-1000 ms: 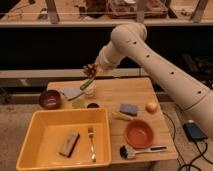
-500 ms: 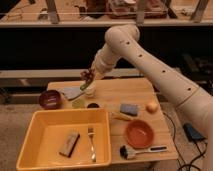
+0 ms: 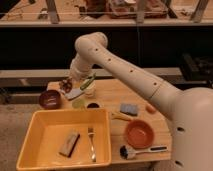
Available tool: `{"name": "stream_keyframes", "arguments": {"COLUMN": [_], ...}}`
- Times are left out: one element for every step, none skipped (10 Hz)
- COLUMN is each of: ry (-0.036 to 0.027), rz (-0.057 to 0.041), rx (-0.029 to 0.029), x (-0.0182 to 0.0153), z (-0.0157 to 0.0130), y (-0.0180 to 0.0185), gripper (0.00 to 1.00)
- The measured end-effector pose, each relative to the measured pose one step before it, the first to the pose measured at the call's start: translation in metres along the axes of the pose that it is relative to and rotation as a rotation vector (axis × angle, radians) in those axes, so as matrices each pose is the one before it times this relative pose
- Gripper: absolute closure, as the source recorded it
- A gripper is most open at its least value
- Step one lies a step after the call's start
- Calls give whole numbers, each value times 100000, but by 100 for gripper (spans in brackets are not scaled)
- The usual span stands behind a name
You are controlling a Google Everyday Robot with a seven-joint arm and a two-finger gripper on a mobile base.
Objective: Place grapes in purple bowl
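Nearest: yellow tub [image 3: 45, 150] holding a sponge [image 3: 69, 143] and a fork [image 3: 91, 143]; right of it a brush [image 3: 137, 150], then an orange bowl [image 3: 138, 133], all on the wooden table [image 3: 112, 95]. Mid-table: blue sponge [image 3: 129, 108], with the purple bowl [image 3: 50, 99] at the left edge. Farthest: gripper [image 3: 76, 83] low over the table's back-left corner, just behind and right of the purple bowl, grapes [image 3: 65, 85] at its tip; its fingers clasp them.
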Motion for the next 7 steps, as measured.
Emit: {"name": "stream_keyframes", "arguments": {"ry": [541,436,-105,-403,-704,-119,52], "rz": [775,2721,4889,6484,8318,6425,4527], "rx": [1533,1901,1681,1328,574,67,-83], "x": [1419,1957,1795,1333,671,476,315], "z": [1467,2023,1979,1744,1686,1267,810], "y": [335,460,328,60,87,149,111], "gripper": [100,100,100,100,100,100,100]}}
